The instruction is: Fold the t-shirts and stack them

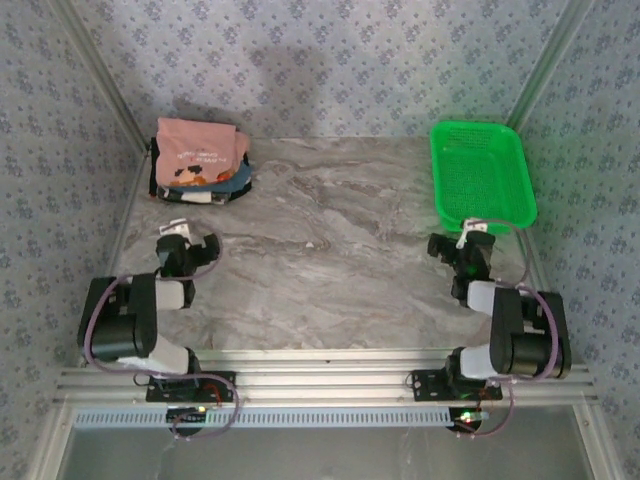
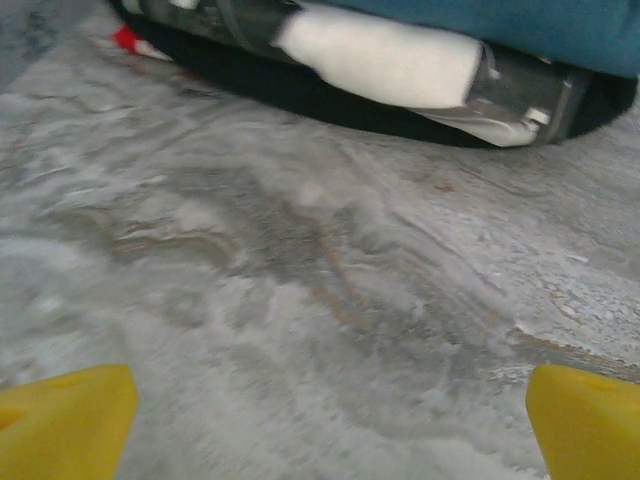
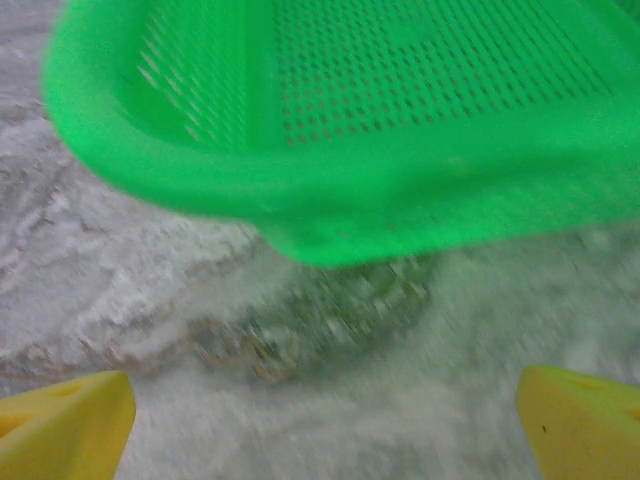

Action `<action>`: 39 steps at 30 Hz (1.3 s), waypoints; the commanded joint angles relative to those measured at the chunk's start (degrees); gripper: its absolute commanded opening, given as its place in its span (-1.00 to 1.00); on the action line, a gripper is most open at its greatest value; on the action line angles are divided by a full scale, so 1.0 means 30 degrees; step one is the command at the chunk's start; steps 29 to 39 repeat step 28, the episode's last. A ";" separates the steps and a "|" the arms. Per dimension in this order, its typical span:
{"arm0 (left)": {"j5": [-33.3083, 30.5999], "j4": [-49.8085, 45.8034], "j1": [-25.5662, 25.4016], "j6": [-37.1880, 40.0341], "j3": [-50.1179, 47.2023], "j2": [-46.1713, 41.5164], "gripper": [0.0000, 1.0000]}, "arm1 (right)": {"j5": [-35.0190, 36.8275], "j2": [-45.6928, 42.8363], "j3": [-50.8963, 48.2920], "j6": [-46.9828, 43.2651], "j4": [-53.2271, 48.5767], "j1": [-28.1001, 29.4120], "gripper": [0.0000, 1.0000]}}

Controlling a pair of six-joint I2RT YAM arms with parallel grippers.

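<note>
Fingers [image 2: 62, 425] of the left gripper [image 1: 186, 243] stand fully apart with bare tabletop between them; nothing is held. I record the same on the right gripper [image 1: 462, 248]: its yellow fingertips [image 3: 585, 425] are spread wide and carry nothing. Both arms sit folded near their bases, which I judge to be a rest pose that keeps them off the work.

The stack of folded t-shirts [image 1: 210, 186] lies at the far left corner of the grey marble-patterned table [image 1: 340, 250]. A salmon-pink cloth shirt [image 1: 200, 150] is on top. A blue fold [image 2: 560, 30], a white fold [image 2: 380, 60] and a black fold [image 2: 300, 88] lie beneath it, just ahead of the left gripper.

The green plastic mesh basket [image 1: 437, 175] stands at the far right, empty, just ahead of the right gripper. Every shirt I can see is folded and stacked, so I judge the task complete or nearly so.
</note>
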 commanded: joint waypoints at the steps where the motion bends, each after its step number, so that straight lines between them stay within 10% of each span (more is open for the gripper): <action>1: 0.0095 0.1491 -0.0241 0.1110 0.0728 0.0121 0.99 | 0.1474 0.1986 0.0842 -0.2128 0.3304 0.1518 1.00; 39: -0.0424 0.1181 -0.0650 0.1536 0.0984 0.0228 0.99 | 0.1002 0.2089 0.0262 -0.2168 0.4139 0.1400 1.00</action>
